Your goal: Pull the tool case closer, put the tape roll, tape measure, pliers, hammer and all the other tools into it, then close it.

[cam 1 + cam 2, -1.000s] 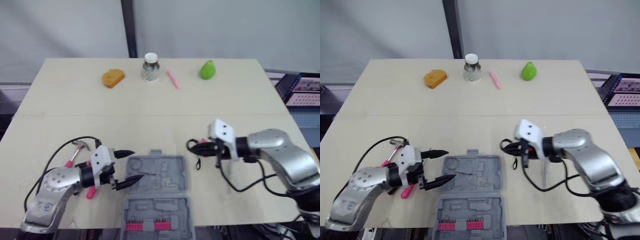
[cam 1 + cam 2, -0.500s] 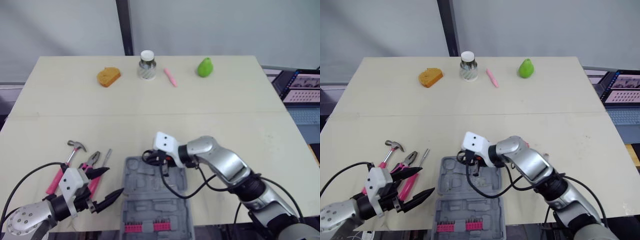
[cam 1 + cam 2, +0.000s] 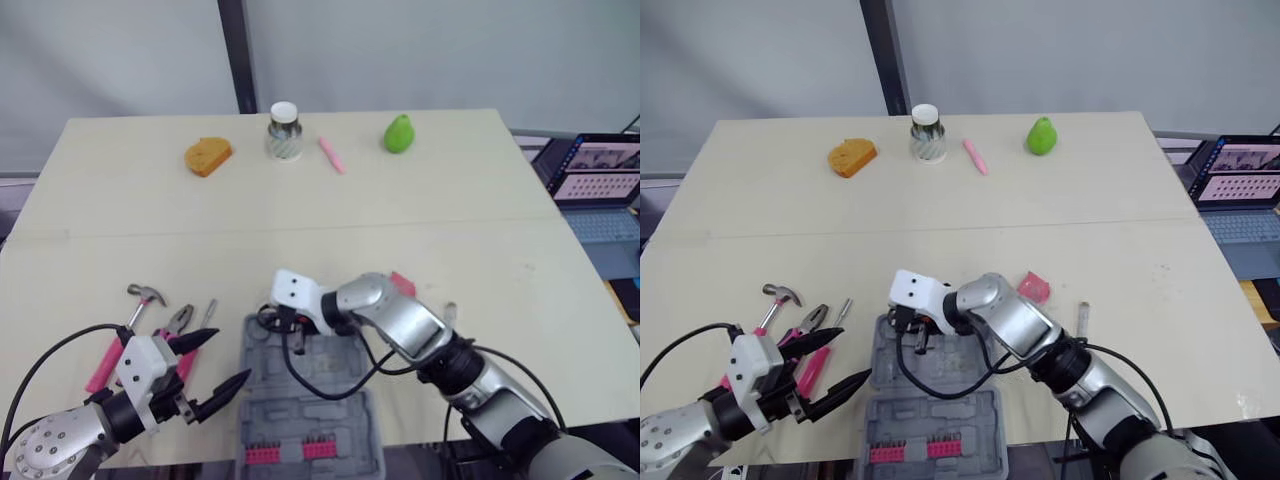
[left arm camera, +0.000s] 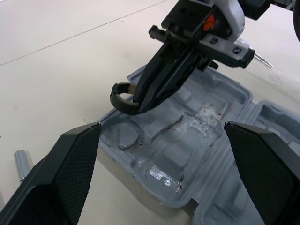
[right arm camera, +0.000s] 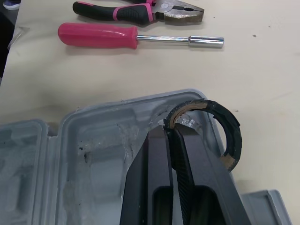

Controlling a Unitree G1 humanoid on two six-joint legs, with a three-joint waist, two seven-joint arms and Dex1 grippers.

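Observation:
The grey tool case (image 3: pixel 350 415) lies open at the table's near edge, pink bits in its front half. My right gripper (image 3: pixel 285 335) hangs over the case's far left corner, shut on the rim of a black tape roll (image 5: pixel 225 133), also seen in the left wrist view (image 4: pixel 123 97). My left gripper (image 3: pixel 228 362) stands open just left of the case, holding nothing. Left of it lie the pink-handled hammer (image 3: pixel 147 293), the pliers (image 3: pixel 178 322) and a pink screwdriver (image 5: pixel 98 35). The pink tape measure (image 3: pixel 402 283) sits right of the case.
A small metal tool (image 3: pixel 450 313) lies right of the tape measure. Along the far edge stand a slice of bread, a jar (image 3: pixel 284 131), a pink pen (image 3: pixel 331 155) and a green pear (image 3: pixel 399 133). A laptop (image 3: pixel 600 185) is off the table's right.
My right gripper carried the tape roll from right of the case to over its far left corner. My left gripper drew back from the case toward the near left.

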